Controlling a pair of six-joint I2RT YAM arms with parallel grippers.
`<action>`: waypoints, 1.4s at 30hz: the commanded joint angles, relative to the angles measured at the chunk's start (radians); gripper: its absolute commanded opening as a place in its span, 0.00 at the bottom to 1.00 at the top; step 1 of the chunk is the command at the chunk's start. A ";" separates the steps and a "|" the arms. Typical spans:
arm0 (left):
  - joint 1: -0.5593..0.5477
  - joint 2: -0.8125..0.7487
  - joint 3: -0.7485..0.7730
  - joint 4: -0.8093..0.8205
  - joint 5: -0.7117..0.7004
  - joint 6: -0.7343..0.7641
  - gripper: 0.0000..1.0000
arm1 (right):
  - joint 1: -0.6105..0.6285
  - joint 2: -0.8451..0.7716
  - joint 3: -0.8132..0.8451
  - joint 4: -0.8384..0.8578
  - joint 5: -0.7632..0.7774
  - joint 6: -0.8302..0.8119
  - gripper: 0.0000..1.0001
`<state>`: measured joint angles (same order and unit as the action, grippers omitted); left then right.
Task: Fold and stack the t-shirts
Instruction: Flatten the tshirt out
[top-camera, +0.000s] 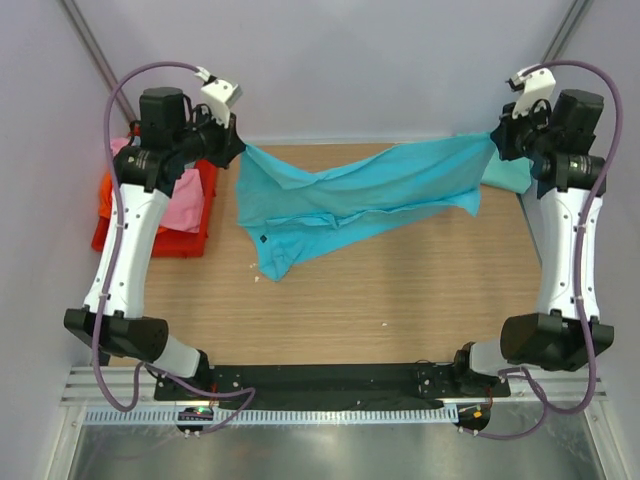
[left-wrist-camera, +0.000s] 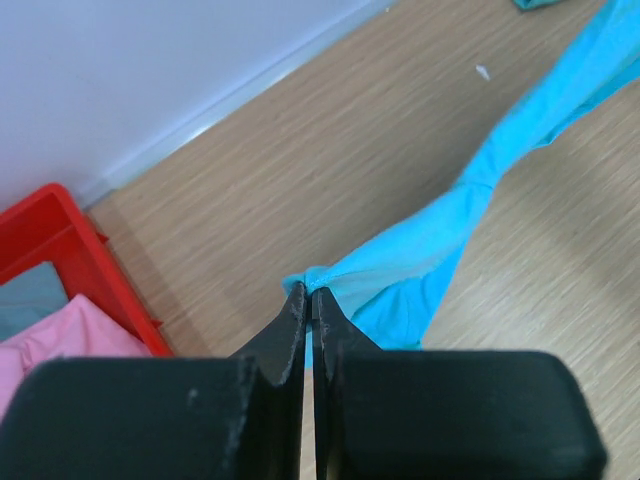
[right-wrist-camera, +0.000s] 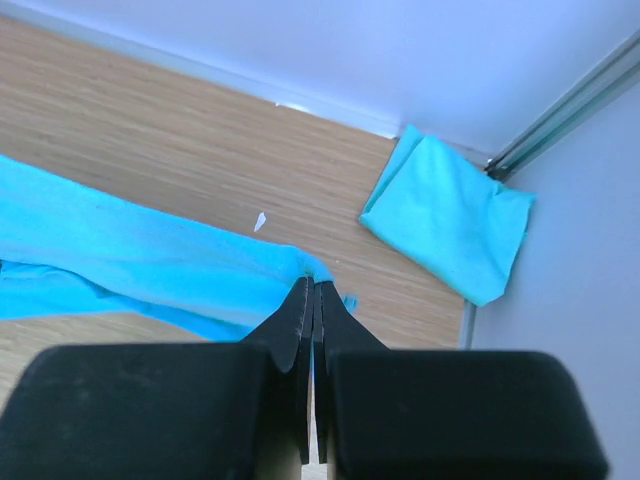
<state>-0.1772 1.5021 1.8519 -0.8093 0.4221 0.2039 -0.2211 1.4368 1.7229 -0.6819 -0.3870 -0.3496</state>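
Left gripper (left-wrist-camera: 308, 295): clamped on one end of the turquoise shirt (top-camera: 350, 195).
Right gripper (right-wrist-camera: 312, 288): clamped on the other end.
Shirt position: stretched, twisted, over the far table (top-camera: 400, 300).
Done: mint shirt (right-wrist-camera: 445, 215) folded, far right corner.
Remaining: turquoise shirt unfolded; pink shirt (top-camera: 185, 205) in crate (top-camera: 105, 240).

Soft matt cloth turquoise t-shirt (top-camera: 350, 195) spans a smooth wood-grain table (top-camera: 400, 290) beside a glossy red plastic crate (top-camera: 150, 240).

The turquoise-blue t-shirt (top-camera: 350, 195) and mint-teal t-shirt (right-wrist-camera: 450, 215) are plain; the crate (left-wrist-camera: 100, 270) is red.
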 joint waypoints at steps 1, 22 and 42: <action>-0.004 -0.054 0.082 -0.015 0.014 -0.031 0.00 | -0.012 -0.070 0.023 0.030 0.043 0.037 0.01; -0.005 -0.302 0.371 -0.071 0.014 -0.064 0.00 | -0.017 -0.512 0.072 -0.114 0.151 0.027 0.01; -0.004 -0.333 0.250 0.004 -0.367 0.115 0.00 | -0.015 -0.498 0.017 0.040 0.372 0.110 0.01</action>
<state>-0.1822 1.0977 2.1708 -0.8761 0.1627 0.2459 -0.2321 0.8631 1.7840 -0.7479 -0.0795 -0.2550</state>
